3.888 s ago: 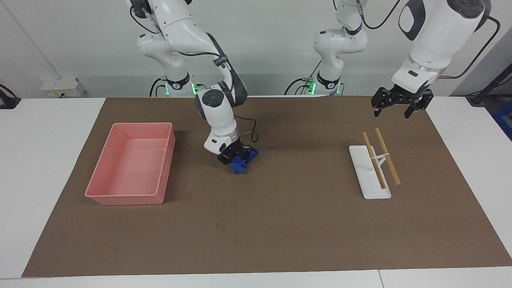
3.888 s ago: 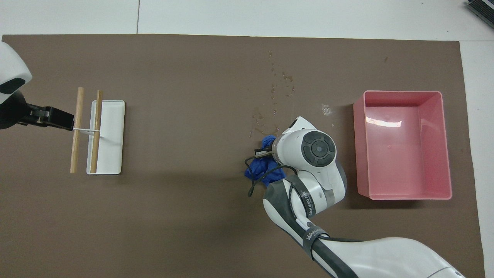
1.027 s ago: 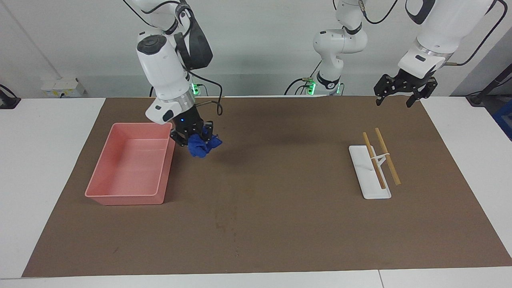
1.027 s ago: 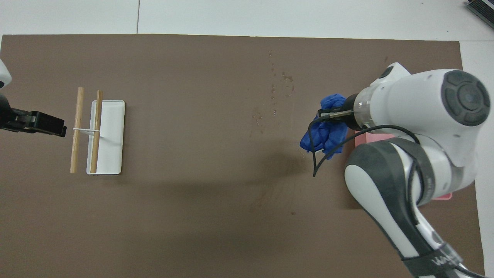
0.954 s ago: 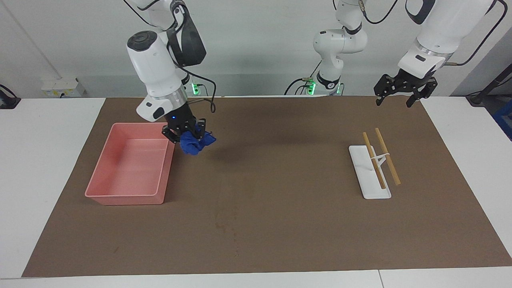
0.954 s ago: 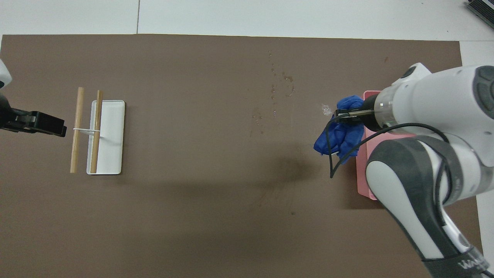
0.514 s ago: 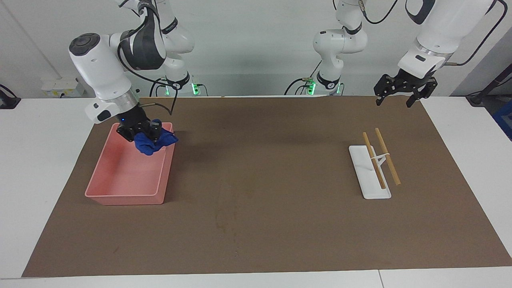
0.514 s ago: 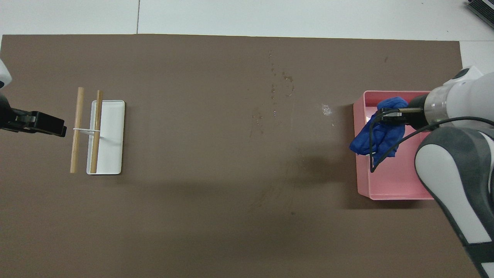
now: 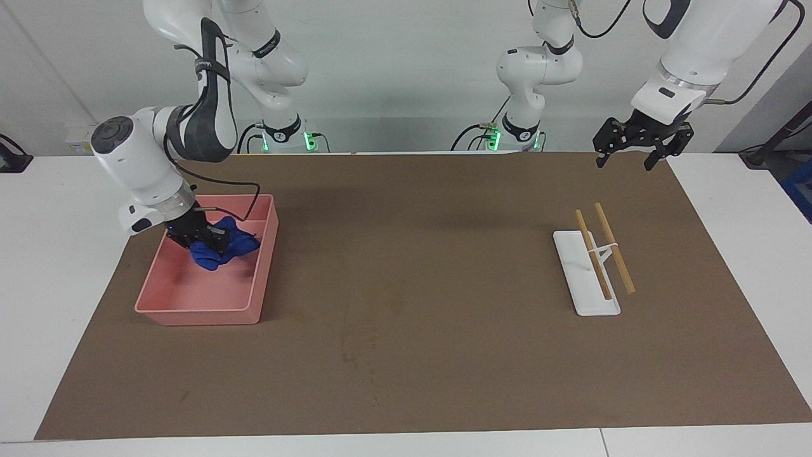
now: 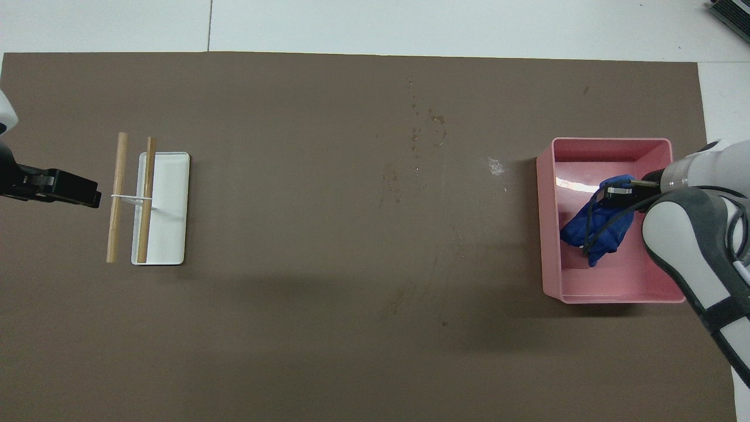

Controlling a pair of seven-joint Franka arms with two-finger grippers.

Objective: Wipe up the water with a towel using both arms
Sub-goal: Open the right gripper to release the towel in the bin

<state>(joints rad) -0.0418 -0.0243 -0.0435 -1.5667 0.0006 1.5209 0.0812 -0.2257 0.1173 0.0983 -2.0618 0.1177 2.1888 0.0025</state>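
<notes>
Surface: we log a brown mat (image 9: 444,355) that covers most of a white table (image 9: 57,241); the white margin shows at both ends.
Right arm: we note it bent down from its base, elbow high, wrist tilted into the pink tray (image 9: 250,311).
Right gripper (image 9: 204,244): we record it inside the tray, clenched on the towel (image 9: 223,249).
Towel: deep blue and bunched; we place it within the tray walls, in the half nearer the robots. In the overhead view (image 10: 597,225) it hangs from the fingers; we cannot tell whether it touches the tray floor.
Left arm: we list it as waiting, wrist pointed downward.
Left gripper (image 9: 641,155): fingers spread wide, nothing between them; we see it raised over the mat's corner at the left arm's end.
White plate (image 9: 587,282): it carries two wooden sticks (image 9: 602,247) laid lengthwise, tied by a white band; it lies toward the left arm's end.
Open room: we count a broad stretch of bare mat between tray and plate.
Marks: small specks (image 10: 422,140) dot the mat's middle in the overhead view.
</notes>
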